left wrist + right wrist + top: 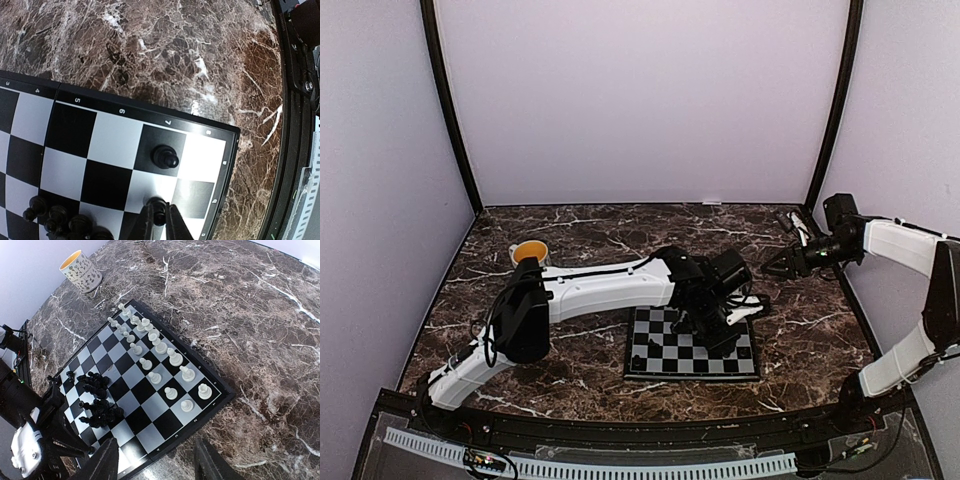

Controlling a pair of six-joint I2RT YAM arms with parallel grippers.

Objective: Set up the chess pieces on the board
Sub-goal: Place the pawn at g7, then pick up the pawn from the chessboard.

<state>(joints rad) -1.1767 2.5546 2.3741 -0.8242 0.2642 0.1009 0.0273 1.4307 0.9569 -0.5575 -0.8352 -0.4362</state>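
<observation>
The board [665, 360] lies on the table in front of the arms. My left gripper [720, 325] reaches over its right part and is shut on a small black piece [159, 210], held at or just above a light square near the board's corner [110, 140]. Another black piece [165, 156] stands alone on a dark square just beyond. Several black pieces [60, 217] crowd together nearby, also seen in the right wrist view [97, 400]. White pieces [155, 347] stand in two rows along the far side of the board [150, 412]. My right gripper [157, 462] is open and empty, raised off to the board's right [775, 268].
A white mug with a yellow inside [530, 253] stands at the back left of the dark marbled table, also visible in the right wrist view [81, 270]. The left arm [610, 285] stretches across the table's middle. Walls close off three sides.
</observation>
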